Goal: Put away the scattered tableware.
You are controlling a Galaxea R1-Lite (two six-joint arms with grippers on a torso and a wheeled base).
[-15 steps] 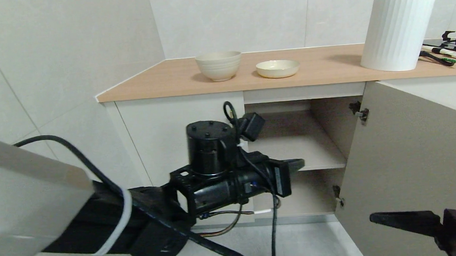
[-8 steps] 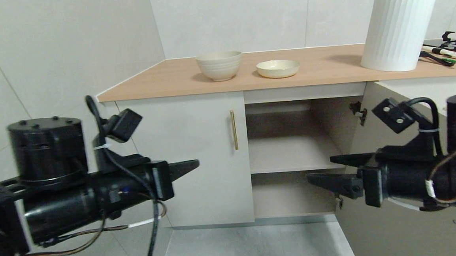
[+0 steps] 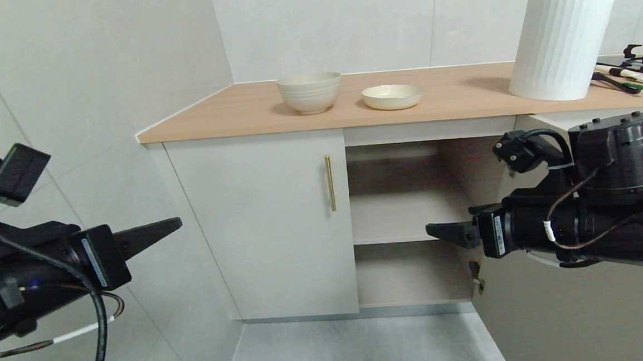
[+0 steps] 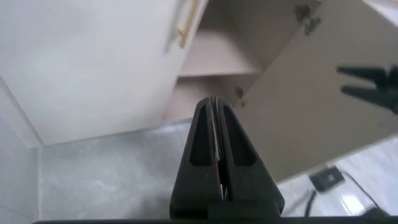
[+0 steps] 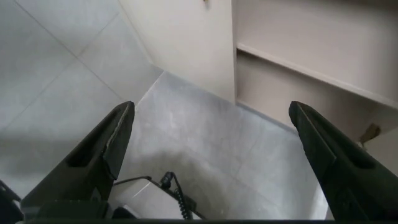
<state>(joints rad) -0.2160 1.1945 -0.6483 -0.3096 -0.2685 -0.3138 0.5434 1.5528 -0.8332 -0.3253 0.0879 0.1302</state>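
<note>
A beige ribbed bowl (image 3: 309, 92) and a shallow cream dish (image 3: 392, 96) sit side by side on the wooden countertop (image 3: 228, 116). My left gripper (image 3: 174, 225) hangs shut and empty at the far left, below counter height and in front of the wall, well apart from both. From the left wrist its fingers (image 4: 213, 118) are pressed together above the floor. My right gripper (image 3: 450, 223) stands open and empty in front of the open cabinet compartment (image 3: 407, 217), level with the shelf. Its fingers (image 5: 115, 134) are spread wide.
The cabinet's left door (image 3: 268, 223) is closed, with a gold handle (image 3: 329, 183). The right door (image 3: 553, 311) swings open toward me, behind my right arm. A tall white ribbed canister (image 3: 561, 46) and several utensils (image 3: 630, 72) stand at the counter's right end.
My left arm has swung from in front of the cabinet far to the left. My right arm has moved inward from the right to its place before the open door.
</note>
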